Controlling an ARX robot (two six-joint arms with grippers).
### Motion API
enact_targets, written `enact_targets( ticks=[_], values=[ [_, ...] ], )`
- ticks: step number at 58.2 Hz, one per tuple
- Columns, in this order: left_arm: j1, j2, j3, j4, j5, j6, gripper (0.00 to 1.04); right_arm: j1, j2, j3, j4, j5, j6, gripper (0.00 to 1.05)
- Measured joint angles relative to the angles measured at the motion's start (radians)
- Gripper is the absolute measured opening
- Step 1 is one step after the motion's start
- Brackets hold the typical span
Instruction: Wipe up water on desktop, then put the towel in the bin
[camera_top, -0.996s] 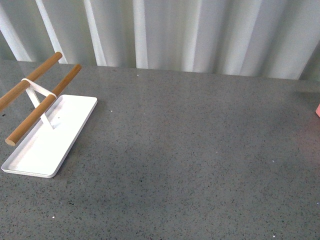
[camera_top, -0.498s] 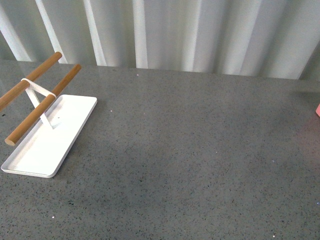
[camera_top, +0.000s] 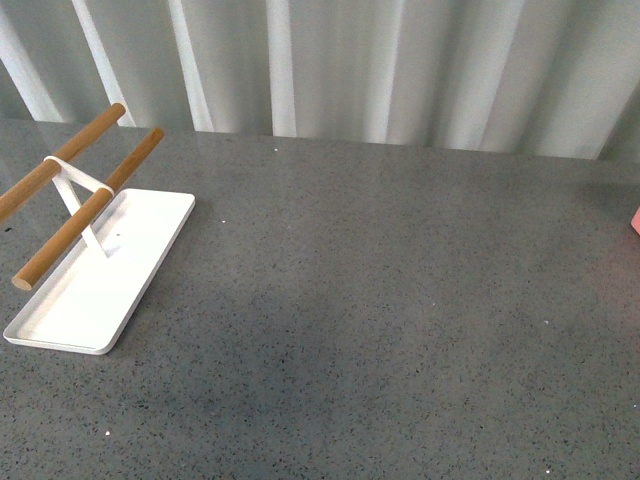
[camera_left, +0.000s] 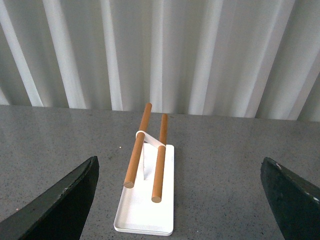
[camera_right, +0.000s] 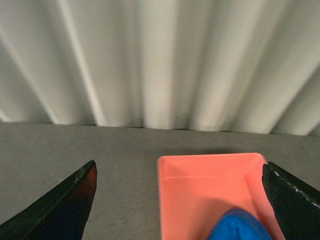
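Nothing in the front view has visibly moved since the earlier frames: the white tray (camera_top: 100, 272) with its two wooden rods (camera_top: 88, 210) sits near the desktop's (camera_top: 380, 300) left edge as before, and no arm shows there.

In the right wrist view the right gripper (camera_right: 180, 202) has its fingers (camera_right: 65, 205) spread wide apart, holding nothing. Between them, and lower down, lies the pink bin (camera_right: 212, 192), with the blue towel (camera_right: 239, 226) resting inside it at its near end. The towel is apart from both fingers and looks released. In the front view only a sliver of the bin shows, at the desktop's right edge.

The left gripper (camera_left: 180, 200) is likewise spread wide and empty, facing the tray and rods well ahead of it.

Judging from this, the last step is in hand: the towel is already in the bin, and no water can be made out on the desktop. The next move probably calls only for the right arm to draw back from the bin without snagging the towel.
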Motion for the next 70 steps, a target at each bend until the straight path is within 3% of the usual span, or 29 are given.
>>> enact_targets(
  ticks=[5,15,18,23,29,46,51,70],
  values=[
    [0.000,0.000,0.000,0.000,0.000,0.000,0.98,0.050,-0.069,-0.053,-0.055,-0.071,-0.025,0.98],
    [0.000,0.000,0.000,0.000,0.000,0.000,0.98,0.121,-0.169,-0.144,-0.033,-0.079,-0.023,0.96],
    [0.000,0.000,0.000,0.000,0.000,0.000,0.98,0.171,-0.248,-0.264,0.185,0.112,0.059,0.85],
    [0.000,0.000,0.000,0.000,0.000,0.000,0.98,0.222,-0.363,-0.420,0.391,0.257,0.137,0.71],
    [0.000,0.000,0.000,0.000,0.000,0.000,0.98,0.260,-0.458,-0.555,0.485,0.306,0.176,0.53],
    [0.000,0.000,0.000,0.000,0.000,0.000,0.98,0.325,-0.581,-0.790,0.555,0.369,0.196,0.03],
    [0.000,0.000,0.000,0.000,0.000,0.000,0.98,0.389,-0.630,-0.838,0.562,0.452,0.199,0.03],
    [0.000,0.000,0.000,0.000,0.000,0.000,0.98,0.422,-0.770,-0.965,0.550,0.462,0.201,0.03]
  ],
)
